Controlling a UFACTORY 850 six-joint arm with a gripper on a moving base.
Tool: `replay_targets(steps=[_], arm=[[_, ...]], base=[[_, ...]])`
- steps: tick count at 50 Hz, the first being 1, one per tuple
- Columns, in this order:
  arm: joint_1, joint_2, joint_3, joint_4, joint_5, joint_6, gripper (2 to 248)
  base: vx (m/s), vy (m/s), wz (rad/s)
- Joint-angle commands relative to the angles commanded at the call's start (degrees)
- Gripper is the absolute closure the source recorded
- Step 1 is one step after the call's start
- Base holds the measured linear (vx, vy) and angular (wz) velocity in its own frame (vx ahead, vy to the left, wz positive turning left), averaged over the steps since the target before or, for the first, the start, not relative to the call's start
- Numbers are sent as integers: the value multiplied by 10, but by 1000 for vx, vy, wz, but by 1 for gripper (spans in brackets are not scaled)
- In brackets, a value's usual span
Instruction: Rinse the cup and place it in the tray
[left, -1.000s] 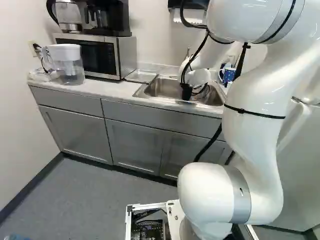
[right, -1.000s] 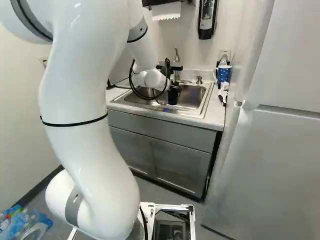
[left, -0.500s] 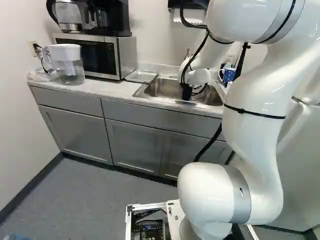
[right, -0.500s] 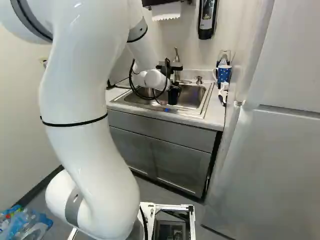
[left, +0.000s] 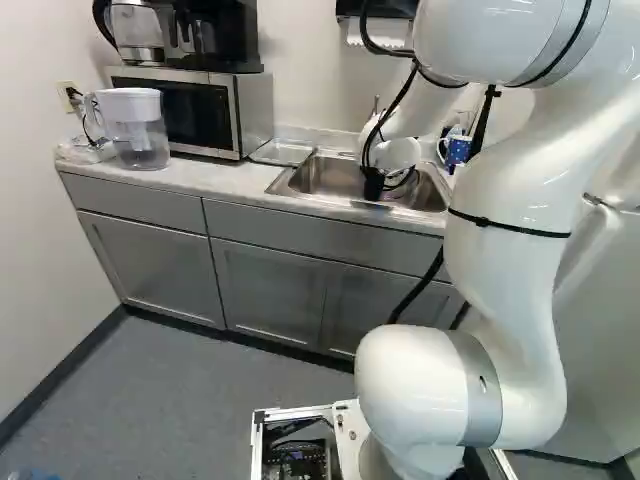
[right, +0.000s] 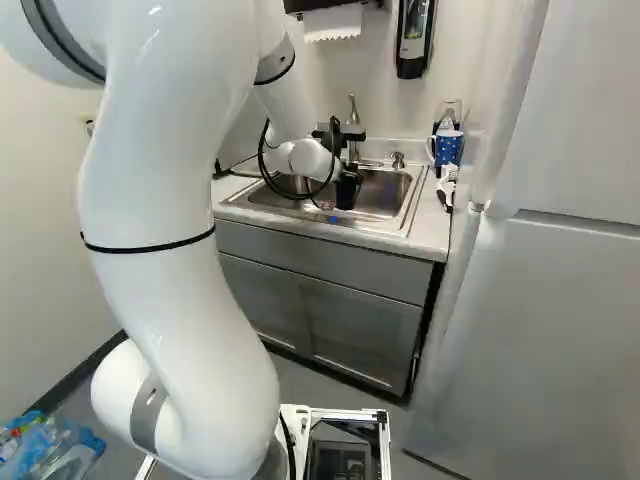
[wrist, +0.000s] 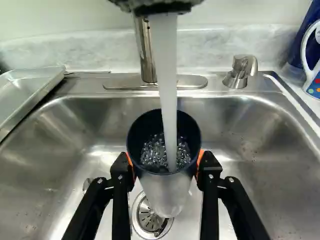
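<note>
A black hand (wrist: 166, 162), fingers parted to the cup's width, grips the cup (wrist: 162, 194) mouth-up beneath running water (wrist: 167, 85) over the sink (wrist: 285, 165). The tray (wrist: 27, 92), its likely next stop, lies to the hand's left, beside the sink.

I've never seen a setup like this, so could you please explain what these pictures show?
The machine is one white robot arm on a moving base. Two pictures look past it from behind, one from its left, one from its right; the third looks along its black gripper from the wrist. The gripper holds a cup in the sink, and water from the faucet runs into it. A shallow tray lies beside the sink. Farther along the counter are a microwave and a water pitcher; a blue dotted mug stands on the sink's other side.
</note>
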Motion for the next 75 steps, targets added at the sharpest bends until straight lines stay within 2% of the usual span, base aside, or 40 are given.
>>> replay_targets(steps=[57,75], arm=[[0,0,0,0,0,0,124],[23,9,10,0,0,0,124]], base=[[0,0,0],[0,0,0]])
